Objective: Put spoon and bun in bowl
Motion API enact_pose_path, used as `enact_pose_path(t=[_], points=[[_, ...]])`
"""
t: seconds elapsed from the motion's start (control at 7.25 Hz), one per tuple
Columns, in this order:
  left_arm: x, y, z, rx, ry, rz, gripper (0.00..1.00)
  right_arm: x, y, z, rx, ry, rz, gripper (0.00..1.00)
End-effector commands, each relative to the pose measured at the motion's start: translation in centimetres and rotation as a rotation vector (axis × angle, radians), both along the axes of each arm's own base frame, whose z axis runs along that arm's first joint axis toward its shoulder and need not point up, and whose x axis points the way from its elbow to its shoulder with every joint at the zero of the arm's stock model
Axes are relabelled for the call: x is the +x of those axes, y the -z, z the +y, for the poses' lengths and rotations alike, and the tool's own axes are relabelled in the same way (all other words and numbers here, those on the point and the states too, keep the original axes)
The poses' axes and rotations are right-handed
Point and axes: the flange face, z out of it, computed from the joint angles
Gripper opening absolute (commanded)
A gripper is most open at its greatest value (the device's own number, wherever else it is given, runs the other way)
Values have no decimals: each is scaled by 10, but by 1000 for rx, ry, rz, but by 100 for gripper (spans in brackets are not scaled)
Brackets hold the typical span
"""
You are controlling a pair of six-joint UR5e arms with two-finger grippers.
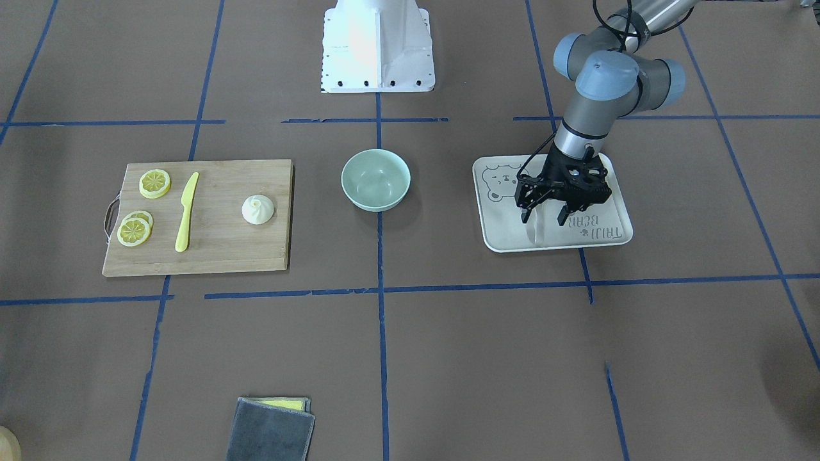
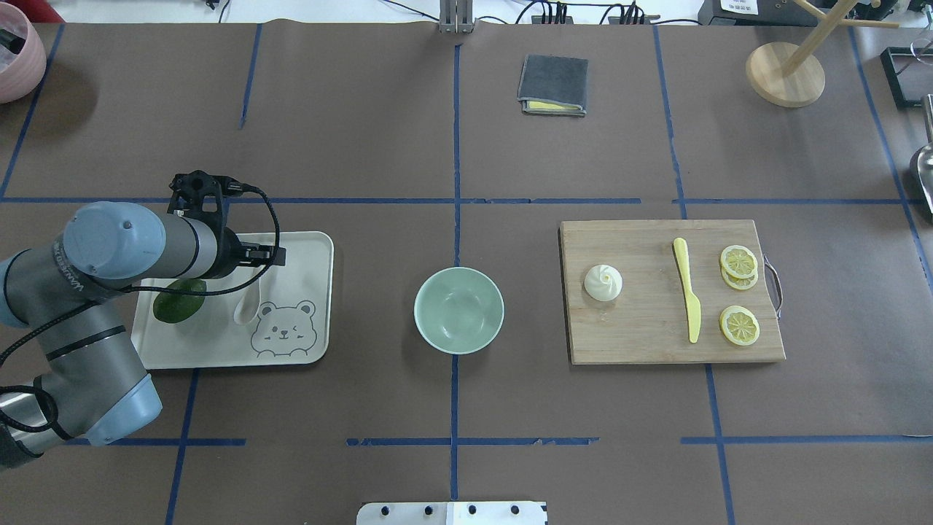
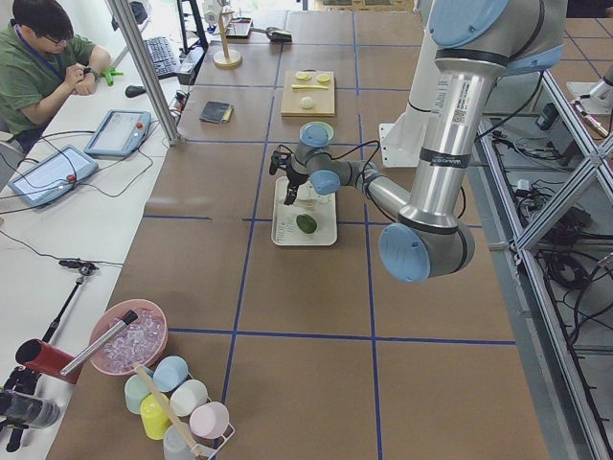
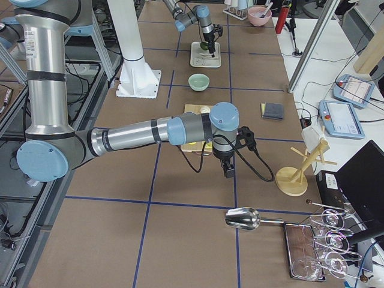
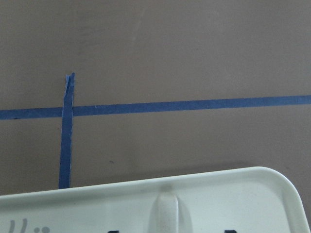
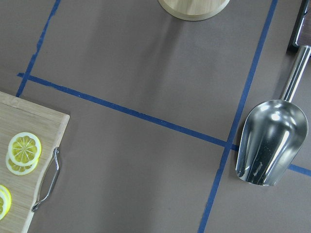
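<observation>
The cream tray is holding the spoon and a round green item, lying apart from each other. The left tool is hanging low over the tray with its fingers spread, one on each side of the spoon's handle; whether they are touching it cannot be told. The mint bowl is sitting on the surface between the tray and a wooden board. The board is carrying the bun, a yellow knife and lemon slices. The right tool is hovering beyond the board, near a metal scoop; its fingers' state cannot be told.
</observation>
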Motion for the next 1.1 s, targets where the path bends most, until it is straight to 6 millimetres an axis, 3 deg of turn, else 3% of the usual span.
enact_pose_path(t=[0.0, 0.14, 0.28, 0.55, 0.69, 0.83, 0.97], points=[[8, -3, 6, -3, -14, -4, 77, 0, 0, 0, 0, 0, 0, 100], [8, -4, 7, 2, -3, -10, 66, 0, 0, 0, 0, 0, 0, 100], [11, -10, 5, 5, 15, -28, 50, 0, 0, 0, 0, 0, -1, 100], [13, -14, 5, 6, 12, -35, 48, 0, 0, 0, 0, 0, 0, 100], [13, -12, 5, 4, 15, -31, 43, 0, 0, 0, 0, 0, 0, 100], [12, -10, 5, 4, 15, -27, 9, 0, 0, 0, 0, 0, 0, 100], [10, -7, 5, 9, 18, -21, 0, 0, 0, 0, 0, 0, -1, 100]])
